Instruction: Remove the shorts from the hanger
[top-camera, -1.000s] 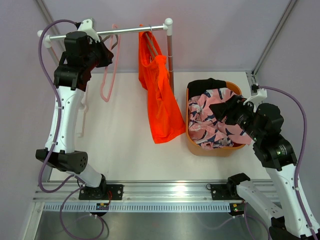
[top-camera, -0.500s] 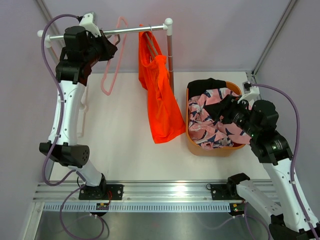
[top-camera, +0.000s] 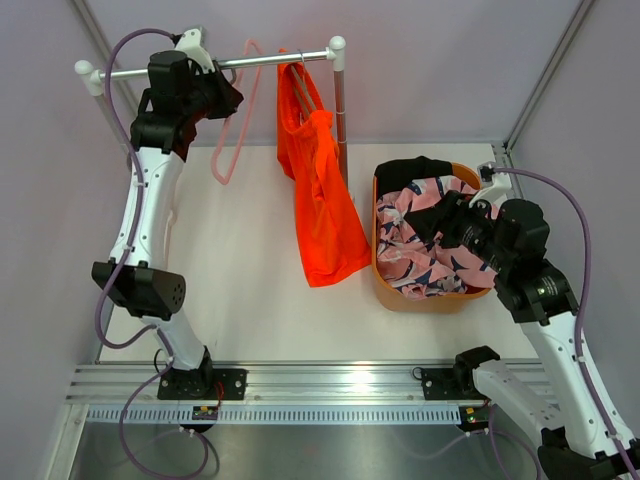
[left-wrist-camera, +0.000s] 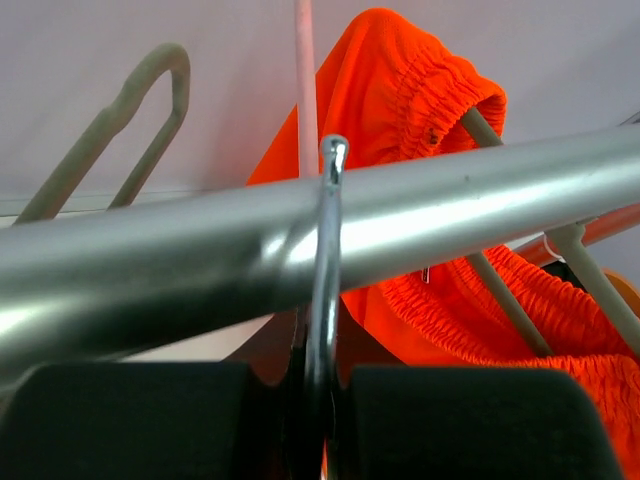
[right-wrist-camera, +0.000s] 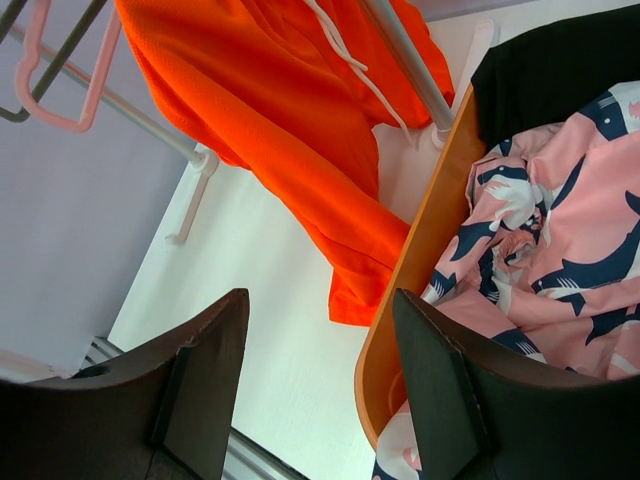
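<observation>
Two pairs look done: the black shorts (right-wrist-camera: 560, 80) and the pink printed shorts (right-wrist-camera: 560, 260) are in the orange basket (top-camera: 385, 290) at 3 o'clock on the table (top-camera: 240, 280). The orange shorts (top-camera: 325, 200) hang on their hanger (left-wrist-camera: 505, 300) from the rail (left-wrist-camera: 500, 190) around 12.

The left gripper (left-wrist-camera: 322, 400) is up at 11, clamped on the metal hook (left-wrist-camera: 328, 230) of the empty pink hanger (top-camera: 219, 180). The right gripper (right-wrist-camera: 320, 340) hovers at the basket rim, fingers wide apart and holding nothing.

Tip imo: set that hook over the rail and let go before pulling away. Keep it clear of the orange pair just beside it so nothing snags.
</observation>
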